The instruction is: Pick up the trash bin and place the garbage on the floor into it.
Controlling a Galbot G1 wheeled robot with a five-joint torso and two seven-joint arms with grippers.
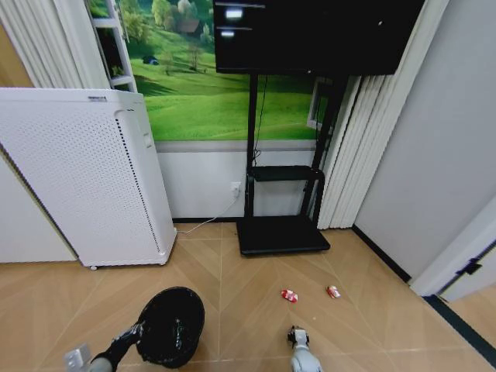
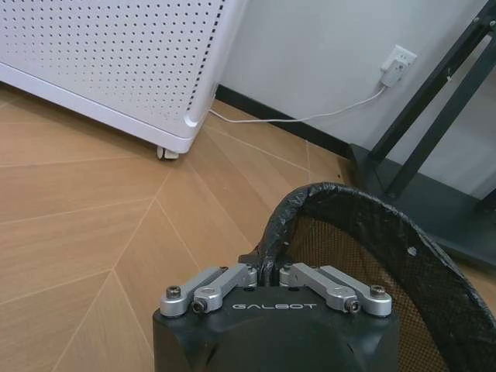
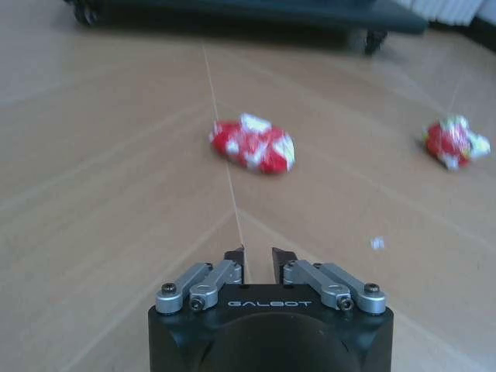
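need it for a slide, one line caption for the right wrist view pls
Right pincer, slightly open, hovers low over the wood floor, facing two red-and-white wrappers.

Head camera looks down; wrist cameras skim the shared floor (image 1: 232,271).

Trash bin (image 2: 403,256) far rim cut off by edge (left wrist view); wrappers (image 3: 253,144) blurred.

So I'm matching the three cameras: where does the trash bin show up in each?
Head view: trash bin low and left of centre, left gripper on its rim.
Left wrist view: its rim, clamped just ahead of the gripper.
Right wrist view: not in it.
Shared landmark: black TV stand's base.
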